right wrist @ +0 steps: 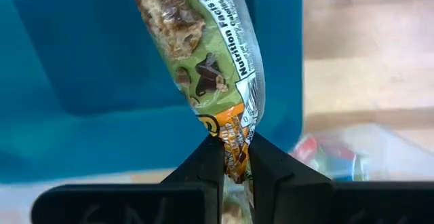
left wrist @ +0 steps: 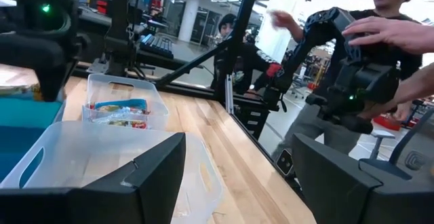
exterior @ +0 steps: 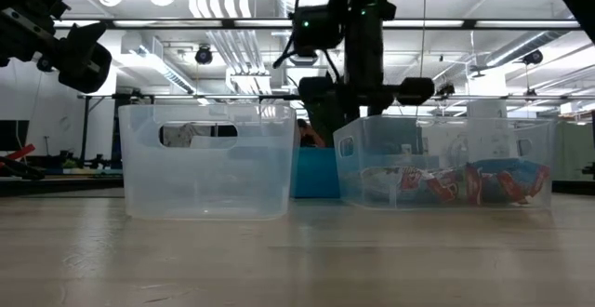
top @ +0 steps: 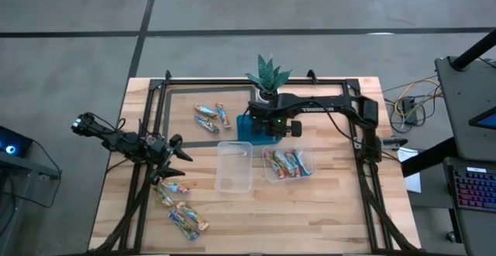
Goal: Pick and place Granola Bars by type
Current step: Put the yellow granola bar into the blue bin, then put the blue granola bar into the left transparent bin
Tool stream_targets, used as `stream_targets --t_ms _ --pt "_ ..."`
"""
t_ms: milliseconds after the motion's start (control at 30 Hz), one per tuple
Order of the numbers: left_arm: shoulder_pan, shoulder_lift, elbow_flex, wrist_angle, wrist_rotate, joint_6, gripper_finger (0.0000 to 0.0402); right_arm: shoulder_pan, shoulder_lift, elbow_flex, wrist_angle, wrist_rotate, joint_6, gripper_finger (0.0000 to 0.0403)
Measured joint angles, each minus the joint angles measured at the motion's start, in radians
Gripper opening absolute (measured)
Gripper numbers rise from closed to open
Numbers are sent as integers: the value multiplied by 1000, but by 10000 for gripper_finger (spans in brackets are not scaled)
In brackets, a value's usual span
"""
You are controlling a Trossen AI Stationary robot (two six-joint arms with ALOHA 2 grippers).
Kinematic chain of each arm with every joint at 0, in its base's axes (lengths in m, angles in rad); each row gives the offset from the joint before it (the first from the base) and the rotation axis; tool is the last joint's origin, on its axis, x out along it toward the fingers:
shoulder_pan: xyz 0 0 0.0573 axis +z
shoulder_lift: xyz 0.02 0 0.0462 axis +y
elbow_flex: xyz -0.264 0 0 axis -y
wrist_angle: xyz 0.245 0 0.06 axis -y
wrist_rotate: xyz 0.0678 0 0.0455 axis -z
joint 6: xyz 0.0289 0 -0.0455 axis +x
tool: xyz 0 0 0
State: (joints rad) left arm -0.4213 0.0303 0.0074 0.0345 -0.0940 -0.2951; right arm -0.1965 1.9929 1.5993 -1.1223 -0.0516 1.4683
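Right gripper [right wrist: 235, 157] is clamped on one end of a green-and-orange bar [right wrist: 207, 54], holding it over the teal tray [top: 246, 128] near the middle of the table. Beside the tray sit two clear tubs: the right tub [top: 288, 177] holds several bars [top: 287, 163] in red, blue and orange wrappers, while the left tub [top: 235, 165] looks bare inside. More bars lie loose on the wood, a few [top: 211, 115] just left of the tray and others [top: 178, 205] near the front left corner. Left gripper [top: 172, 157] hovers with fingers apart above the table's left side, close to that front group.
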Motion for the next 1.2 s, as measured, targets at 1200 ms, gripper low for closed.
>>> stream_targets --t_ms 1200 --pt "0 0 0 0 0 0 250 -18 78 3 26 4 -59 135"
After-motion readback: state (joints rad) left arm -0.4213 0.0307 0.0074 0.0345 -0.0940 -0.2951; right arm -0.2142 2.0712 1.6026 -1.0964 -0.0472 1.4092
